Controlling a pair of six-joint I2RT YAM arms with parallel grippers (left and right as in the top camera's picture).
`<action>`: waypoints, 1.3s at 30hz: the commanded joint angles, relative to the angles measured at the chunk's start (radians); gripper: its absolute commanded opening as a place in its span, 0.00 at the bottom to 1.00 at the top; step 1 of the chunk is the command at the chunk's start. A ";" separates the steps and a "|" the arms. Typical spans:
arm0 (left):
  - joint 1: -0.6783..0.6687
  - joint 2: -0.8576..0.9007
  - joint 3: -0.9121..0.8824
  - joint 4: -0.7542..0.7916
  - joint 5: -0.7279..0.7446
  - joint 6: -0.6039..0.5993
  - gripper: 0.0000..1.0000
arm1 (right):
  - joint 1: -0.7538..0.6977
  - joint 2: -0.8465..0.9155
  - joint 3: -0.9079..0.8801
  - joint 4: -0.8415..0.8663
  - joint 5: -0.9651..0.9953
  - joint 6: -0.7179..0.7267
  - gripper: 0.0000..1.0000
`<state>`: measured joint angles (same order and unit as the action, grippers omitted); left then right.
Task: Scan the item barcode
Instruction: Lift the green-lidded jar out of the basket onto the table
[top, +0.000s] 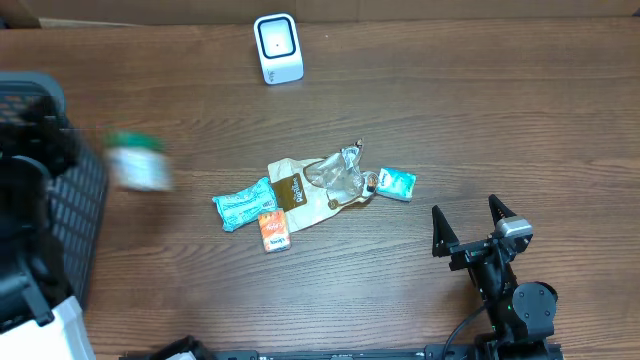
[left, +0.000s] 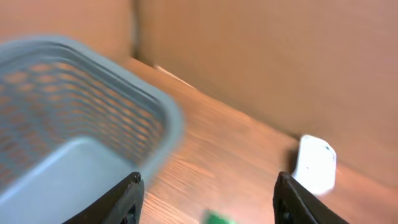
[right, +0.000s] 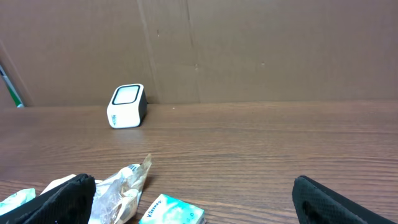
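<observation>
Meanwhile, left claw (left: 208, 185) parted and empty beside grey mesh plastic basket (left: 74, 99); blurred white-and-green item (top: 138, 165) nearby; right claw (top: 465, 207) spread wide over brown wooden worktop (top: 450, 110).

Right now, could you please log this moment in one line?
left gripper by basket, grip unclear; right gripper open, empty; scanner at far edge

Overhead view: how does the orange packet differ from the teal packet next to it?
The orange packet is short and boxy; the teal packet is longer and crinkled. The orange packet sits lower in the picture, the teal packet up and to its left. Both lie on the table beside the brown bag.
</observation>
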<state>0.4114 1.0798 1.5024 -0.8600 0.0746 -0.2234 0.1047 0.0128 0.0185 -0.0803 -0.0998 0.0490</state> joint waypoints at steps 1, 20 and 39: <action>-0.086 0.006 0.006 -0.040 0.003 -0.017 0.53 | -0.004 -0.010 -0.011 0.004 0.001 0.002 1.00; -0.281 0.058 0.006 -0.146 -0.011 0.081 0.62 | -0.004 -0.010 -0.011 0.004 0.001 0.002 1.00; -0.521 0.456 0.006 -0.219 -0.266 0.051 0.86 | -0.004 -0.010 -0.011 0.004 0.001 0.002 1.00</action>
<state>-0.1162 1.5002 1.5021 -1.0904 -0.1329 -0.1570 0.1047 0.0128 0.0185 -0.0799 -0.1001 0.0494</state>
